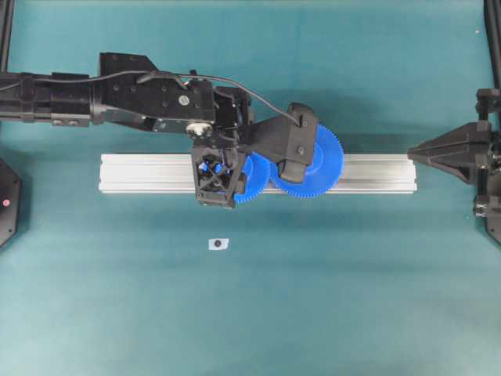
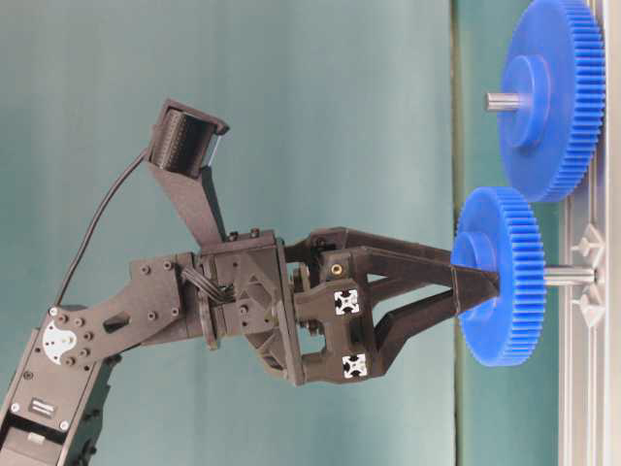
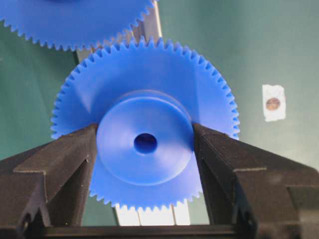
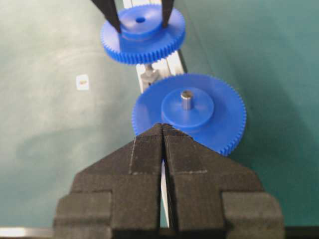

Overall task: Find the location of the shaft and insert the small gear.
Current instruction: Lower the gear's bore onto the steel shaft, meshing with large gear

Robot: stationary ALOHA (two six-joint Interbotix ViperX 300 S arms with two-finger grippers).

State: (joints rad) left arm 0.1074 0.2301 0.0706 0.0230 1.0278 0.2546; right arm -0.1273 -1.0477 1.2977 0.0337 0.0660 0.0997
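Covering whole table (image 1: pixel 117 313): plain teal cloth.

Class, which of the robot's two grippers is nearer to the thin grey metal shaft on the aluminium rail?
Left. The left gripper clamps the small blue plastic gear's hub directly above the thin grey metal shaft. The right gripper is shut, off at the rail's right end, to the right of the larger blue gear.

Your left gripper (image 3: pixel 144 144) and its arm (image 1: pixel 117 98) blocked access to the rail (image 1: pixel 141 172) from behind, its fingers (image 3: pixel 65 164) clamping the small gear (image 3: pixel 144 124) over the shaft (image 4: pixel 148 69). The large gear (image 4: pixel 199 112) stood just beside it, leaving no gap between them. The table (image 1: pixel 352 298) in front offered open passage around a small white tag (image 1: pixel 218 244).
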